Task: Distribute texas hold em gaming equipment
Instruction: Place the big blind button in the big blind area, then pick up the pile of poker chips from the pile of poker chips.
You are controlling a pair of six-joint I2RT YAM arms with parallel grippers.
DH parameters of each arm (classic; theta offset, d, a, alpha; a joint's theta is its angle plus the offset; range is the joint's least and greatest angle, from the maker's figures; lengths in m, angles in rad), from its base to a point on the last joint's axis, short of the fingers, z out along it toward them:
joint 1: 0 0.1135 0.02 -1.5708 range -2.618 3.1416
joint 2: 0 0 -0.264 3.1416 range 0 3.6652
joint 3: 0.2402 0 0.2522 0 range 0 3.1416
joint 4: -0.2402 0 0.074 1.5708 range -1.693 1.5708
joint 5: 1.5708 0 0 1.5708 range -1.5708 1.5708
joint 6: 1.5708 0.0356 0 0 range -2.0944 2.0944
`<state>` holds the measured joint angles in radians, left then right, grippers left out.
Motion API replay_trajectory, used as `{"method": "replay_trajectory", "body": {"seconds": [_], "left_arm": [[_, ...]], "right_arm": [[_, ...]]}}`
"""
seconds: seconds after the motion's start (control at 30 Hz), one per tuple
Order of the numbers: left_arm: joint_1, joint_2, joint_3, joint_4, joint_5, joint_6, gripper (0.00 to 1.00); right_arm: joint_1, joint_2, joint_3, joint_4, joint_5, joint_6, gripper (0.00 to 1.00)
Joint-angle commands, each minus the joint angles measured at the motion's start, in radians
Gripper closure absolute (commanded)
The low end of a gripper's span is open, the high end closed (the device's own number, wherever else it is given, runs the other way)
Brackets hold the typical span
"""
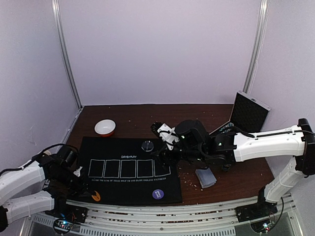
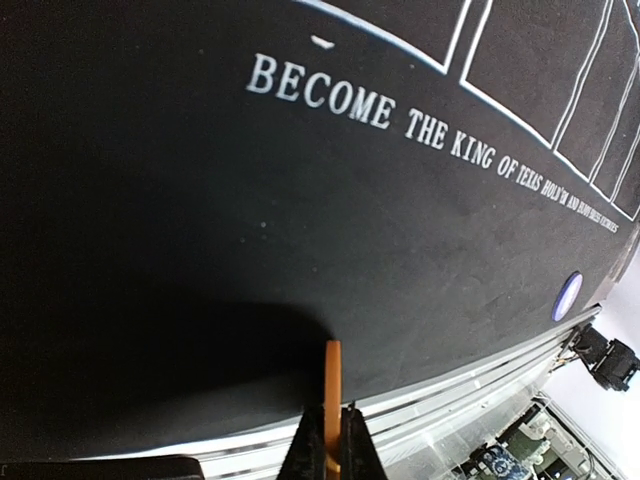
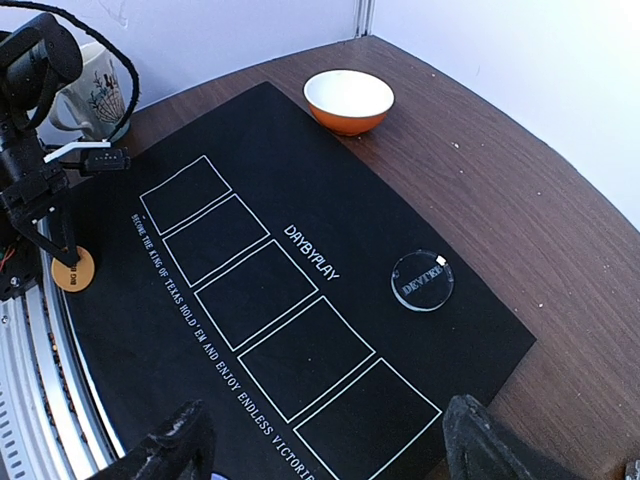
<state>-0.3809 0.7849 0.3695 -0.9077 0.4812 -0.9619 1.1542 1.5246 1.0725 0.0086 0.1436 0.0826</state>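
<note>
Top view: the left gripper (image 1: 93,193) holds the orange chip (image 1: 96,195) at the near-left corner of the mat (image 1: 133,189), probably to set it down there. The purple chip (image 1: 158,194) lies further right, and the cards (image 1: 205,178) lie beside the mat.
Left wrist: the fingers pinch this chip on its edge.
Right wrist: the right gripper (image 3: 325,425) stands spread and holds nothing, above the 5 card boxes (image 3: 255,295) and near the clear disc (image 3: 421,279).

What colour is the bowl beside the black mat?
The bowl is white inside, orange outside; right wrist view shows it best.
</note>
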Motion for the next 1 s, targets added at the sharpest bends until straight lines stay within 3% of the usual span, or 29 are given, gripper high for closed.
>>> {"method": "replay_trajectory", "body": {"seconds": [0.0, 0.07, 0.17, 0.3, 0.43, 0.67, 0.97], "left_arm": [[0.025, 0.04, 0.042, 0.003, -0.123, 0.035, 1.0], [0.033, 0.056, 0.07, -0.012, -0.163, 0.053, 0.88], [0.037, 0.074, 0.075, -0.011, -0.184, 0.053, 0.59], [0.039, 0.096, 0.075, -0.012, -0.199, 0.046, 0.43], [0.039, 0.103, 0.113, -0.036, -0.243, 0.038, 0.33], [0.039, 0.145, 0.288, -0.022, -0.373, 0.128, 0.28], [-0.022, 0.263, 0.583, 0.098, -0.574, 0.359, 0.12]], "right_arm": [[0.001, -0.025, 0.0, 0.008, -0.011, 0.002, 0.18], [0.001, -0.021, 0.003, 0.005, -0.013, 0.002, 0.18], [0.0, -0.018, 0.007, 0.004, -0.015, 0.005, 0.18], [-0.001, -0.012, 0.022, -0.007, -0.022, 0.005, 0.18], [0.001, -0.006, 0.034, -0.015, -0.028, 0.002, 0.17], [-0.017, -0.022, 0.098, -0.087, 0.077, 0.027, 0.11], [-0.242, -0.089, 0.24, -0.455, 0.134, 0.131, 0.0]]}}
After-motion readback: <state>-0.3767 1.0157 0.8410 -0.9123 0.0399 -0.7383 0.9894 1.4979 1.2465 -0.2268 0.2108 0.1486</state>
